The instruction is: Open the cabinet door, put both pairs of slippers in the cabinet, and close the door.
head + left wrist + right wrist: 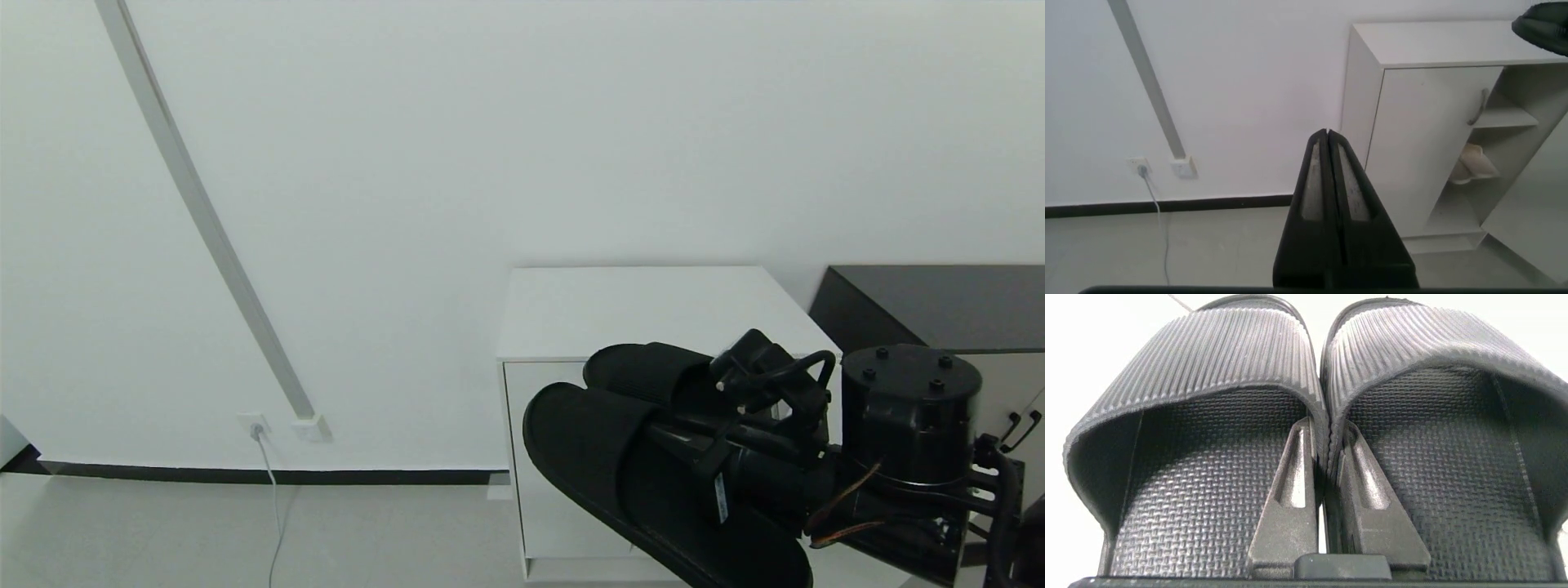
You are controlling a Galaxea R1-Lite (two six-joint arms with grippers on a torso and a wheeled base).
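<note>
Right gripper (1327, 437) fingers clamp the black slippers (596, 441); left gripper (1328, 139) fingers pressed together, empty; next, shelve the pair inside the open cabinet (1437, 42)

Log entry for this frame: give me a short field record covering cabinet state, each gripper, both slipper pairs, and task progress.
cabinet: white, interior open to view beside its handled door
left gripper: fingers shut, empty, held away from the cabinet
right gripper: fingers shut on the black slippers, pinching the pair's adjoining inner edges
black slippers: held in the air in front of the cabinet
light slippers: inside the cabinet
progress: light pair in; black pair not yet in; door not yet closed
</note>
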